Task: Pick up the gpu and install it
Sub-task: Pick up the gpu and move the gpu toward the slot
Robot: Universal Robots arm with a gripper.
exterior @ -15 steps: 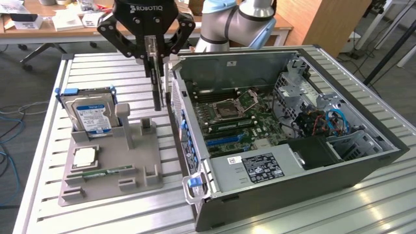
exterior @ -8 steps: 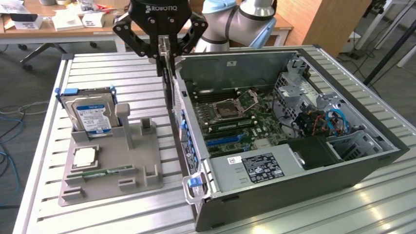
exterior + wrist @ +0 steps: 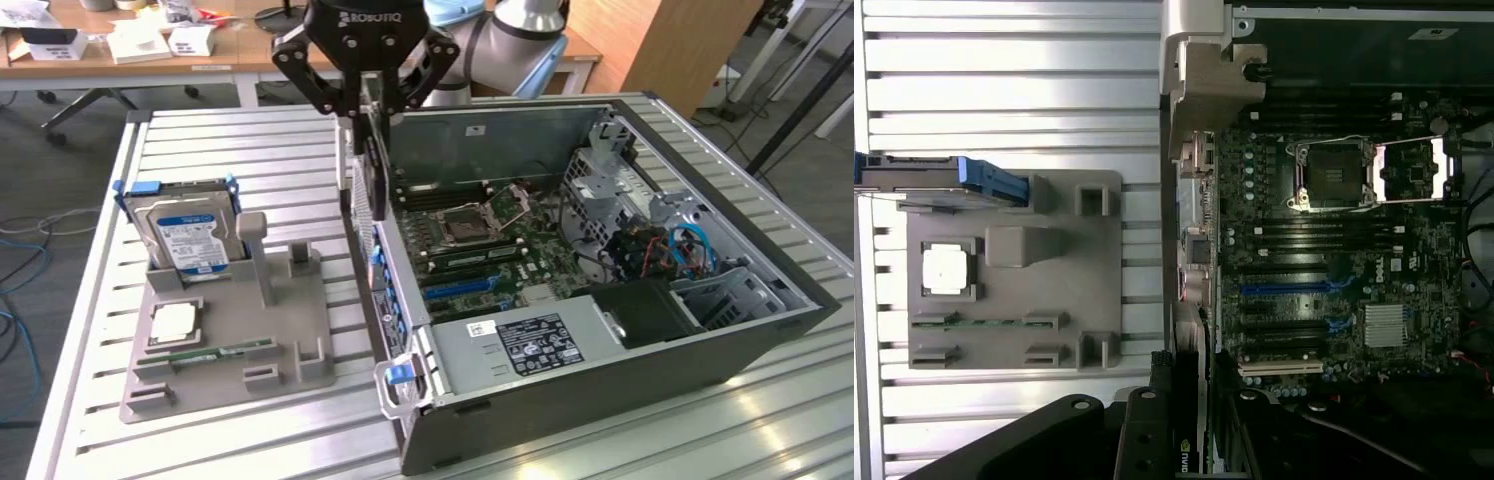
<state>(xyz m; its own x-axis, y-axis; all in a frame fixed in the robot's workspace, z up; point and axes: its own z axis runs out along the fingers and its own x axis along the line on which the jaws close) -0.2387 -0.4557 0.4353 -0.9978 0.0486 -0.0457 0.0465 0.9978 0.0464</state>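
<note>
The gpu [image 3: 380, 165] is a thin dark card with a silver bracket. It hangs on edge from my gripper [image 3: 374, 108], which is shut on its top. It hovers just above the rear wall of the open computer case [image 3: 747, 340], over the case's side that faces the grey holder. In the wrist view the gpu [image 3: 1202, 385] shows edge-on between my gripper's [image 3: 1192, 445] black fingers [image 3: 1144, 440], beside the motherboard [image 3: 1324, 250]. The blue expansion slot [image 3: 1284, 288] lies bare on the board.
A grey holder [image 3: 227, 340] on the slatted table carries an upright hard drive [image 3: 187, 235], a processor chip [image 3: 174, 322] and a green memory stick [image 3: 200, 352]. Inside the case sit a power supply [image 3: 527, 345] and a drive cage [image 3: 727, 295]. A desk stands behind.
</note>
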